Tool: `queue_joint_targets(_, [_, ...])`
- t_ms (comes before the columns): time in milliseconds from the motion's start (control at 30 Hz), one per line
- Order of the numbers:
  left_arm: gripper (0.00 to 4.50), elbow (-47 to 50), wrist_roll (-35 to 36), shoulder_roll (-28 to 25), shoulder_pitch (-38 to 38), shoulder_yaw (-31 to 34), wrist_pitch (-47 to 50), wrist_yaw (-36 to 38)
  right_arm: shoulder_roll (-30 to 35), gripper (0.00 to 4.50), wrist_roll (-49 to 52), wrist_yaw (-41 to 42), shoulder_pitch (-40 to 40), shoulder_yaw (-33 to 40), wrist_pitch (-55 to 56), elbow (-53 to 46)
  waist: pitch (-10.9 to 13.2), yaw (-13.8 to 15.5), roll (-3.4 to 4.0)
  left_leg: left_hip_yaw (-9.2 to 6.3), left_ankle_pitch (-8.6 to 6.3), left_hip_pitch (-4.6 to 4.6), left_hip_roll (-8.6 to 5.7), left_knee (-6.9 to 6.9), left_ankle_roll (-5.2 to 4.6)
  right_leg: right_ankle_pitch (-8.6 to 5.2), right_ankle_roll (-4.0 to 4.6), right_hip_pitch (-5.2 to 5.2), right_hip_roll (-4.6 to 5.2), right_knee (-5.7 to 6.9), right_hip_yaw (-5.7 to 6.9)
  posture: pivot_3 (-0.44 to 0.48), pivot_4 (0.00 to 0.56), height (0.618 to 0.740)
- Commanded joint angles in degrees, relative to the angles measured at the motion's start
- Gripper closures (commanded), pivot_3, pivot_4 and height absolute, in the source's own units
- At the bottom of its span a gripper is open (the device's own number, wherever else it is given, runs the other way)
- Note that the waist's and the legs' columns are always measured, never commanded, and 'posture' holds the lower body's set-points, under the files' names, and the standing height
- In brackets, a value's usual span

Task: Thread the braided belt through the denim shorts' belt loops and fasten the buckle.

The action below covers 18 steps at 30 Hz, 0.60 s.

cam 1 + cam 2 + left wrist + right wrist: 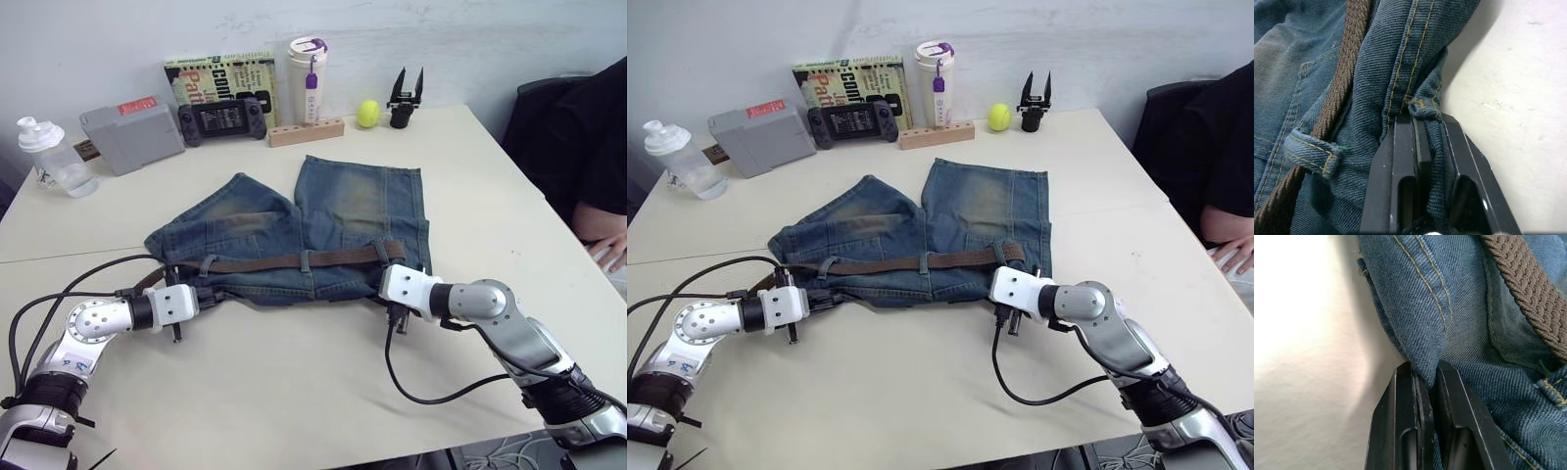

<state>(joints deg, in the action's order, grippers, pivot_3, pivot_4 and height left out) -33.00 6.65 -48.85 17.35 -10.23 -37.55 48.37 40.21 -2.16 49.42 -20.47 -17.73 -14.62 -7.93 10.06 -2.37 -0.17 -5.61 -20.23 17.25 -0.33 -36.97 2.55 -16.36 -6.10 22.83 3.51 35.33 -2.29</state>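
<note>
The denim shorts lie flat on the table with the waistband nearest me and the legs pointing away. The braided belt runs along the waistband under several belt loops; one loop over the belt shows up close. My left gripper is shut on a fold of denim at the waistband's left end. At the waistband's right end, my right gripper is shut on the denim edge. The belt's left end trails past the shorts near the left wrist. The buckle is hidden.
Along the far edge stand a clear bottle, a grey box, a game controller, a book, a white tumbler, a wooden block, a yellow ball and a black gripper tool. A person's hand rests at the right.
</note>
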Motion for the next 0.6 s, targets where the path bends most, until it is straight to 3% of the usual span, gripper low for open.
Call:
queue_joint_targets(33, [3.31,0.51,-1.54,0.91,-4.16,-1.36,4.45,3.89,-0.22,4.5,-1.7,-1.39,0.13,1.04,-0.35,3.38,0.0,0.01,-0.01,0.0,-0.01,0.0,0.0,0.0,-0.01,0.0,0.0,0.0,0.0,-0.03,0.0,0.0,0.15,0.716])
queue_joint_targets(67, [2.83,1.27,-1.35,1.02,-4.36,-0.97,4.8,3.67,-0.22,3.82,-1.26,-1.1,0.47,1.2,-0.27,3.21,0.0,0.02,-0.01,-0.01,-0.05,-0.01,0.01,0.0,-0.01,-0.01,-0.01,0.0,0.0,-0.08,0.0,0.0,0.15,0.716])
queue_joint_targets(133, [2.33,2.91,-0.89,1.26,-4.78,-0.05,5.49,3.05,-1.0,3.44,-0.1,-2.14,1.11,2.61,-0.24,2.63,-0.01,0.06,-0.02,-0.02,-0.06,0.0,0.01,0.0,-0.01,-0.01,-0.02,0.0,0.0,-0.11,0.0,0.0,0.15,0.716])
queue_joint_targets(200, [1.65,4.95,0.61,1.38,-5.65,0.98,6.78,3.85,-1.54,2.58,1.64,-2.57,1.58,4.4,-0.77,1.54,-0.01,0.11,-0.02,-0.03,-0.07,0.0,0.01,0.01,0.0,-0.01,-0.02,0.0,0.0,-0.15,0.01,0.0,0.15,0.716])
queue_joint_targets(233, [1.56,5.81,1.04,1.45,-6.05,1.48,7.34,3.9,-1.93,2.43,2.44,-3.0,1.51,5.33,-2.21,1.23,-0.01,0.15,-0.02,-0.03,-0.08,0.01,0.01,0.02,-0.01,-0.01,-0.03,0.0,0.0,-0.18,0.01,0.0,0.15,0.716])
queue_joint_targets(267, [1.32,6.4,1.2,1.52,-6.32,1.84,7.81,3.77,-2.14,1.81,2.82,-3.28,1.43,5.87,-3.06,1.1,-0.01,0.2,-0.01,-0.03,-0.09,0.01,0.02,0.02,-0.01,-0.01,-0.03,0.0,0.0,-0.2,0.02,0.0,0.15,0.716])
queue_joint_targets(400, [1.32,8.47,0.99,1.9,-7.26,2.65,9.2,3.05,-1.9,1.67,3.43,-2.44,1.74,6.71,-1.84,0.3,0.0,0.62,0.01,-0.14,-0.24,0.07,0.08,0.04,-0.02,-0.03,-0.07,0.05,0.04,-0.27,0.02,0.0,0.15,0.716])
queue_joint_targets(500, [1.32,10.72,0.8,2.38,-8.3,3.18,10.61,3.05,-1.52,1.67,3.04,-1.7,1.96,5.87,-1.09,-0.46,-0.01,0.45,0.11,-0.19,-0.25,0.96,0.03,-0.06,-0.03,0.02,-0.16,0.9,0.12,-0.3,-0.01,0.0,0.15,0.716])
queue_joint_targets(600, [1.32,13.45,0.96,2.48,-9.26,4.04,12.36,3.41,-1.86,1.67,4.2,-1.35,1.71,6.63,-2.02,-0.95,-0.02,-0.84,0.27,-2.98,0.47,1.87,-1.98,0.24,-0.3,-0.73,-0.73,0.52,1.98,0.22,2.23,0.0,0.15,0.716])
